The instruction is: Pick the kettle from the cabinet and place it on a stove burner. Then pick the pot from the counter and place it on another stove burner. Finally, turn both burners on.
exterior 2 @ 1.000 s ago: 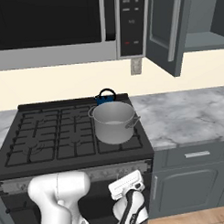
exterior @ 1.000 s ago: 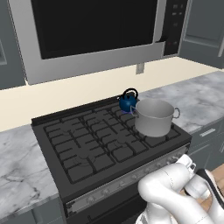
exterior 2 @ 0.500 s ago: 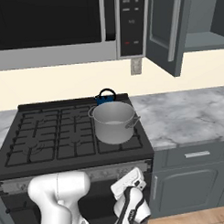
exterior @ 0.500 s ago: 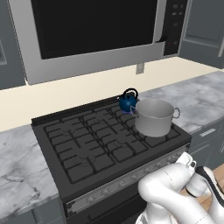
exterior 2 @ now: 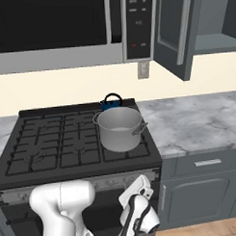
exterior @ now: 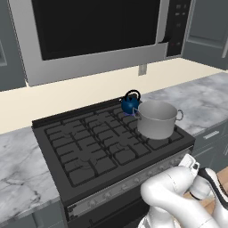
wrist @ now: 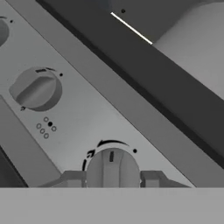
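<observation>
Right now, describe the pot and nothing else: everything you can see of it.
The pot is a wide, matte grey metal stockpot with straight sides, lidless, and a small loop handle on each side. It stands upright on a front right stove burner, resting on the black grate. The blue kettle sits just behind it. Nothing grips it.

A silver-and-black microwave (exterior: 95, 38) hangs over the cooktop; a wall outlet (exterior 2: 144, 70) (pale, small) sits just beneath it.

Pot (exterior: 156, 119) matte grey metal, kettle (exterior: 130, 104) glossy blue, grates (exterior: 95, 144) matte black iron, counter (exterior 2: 197, 122) polished veined marble, knob (wrist: 112, 169) brushed silver
</observation>
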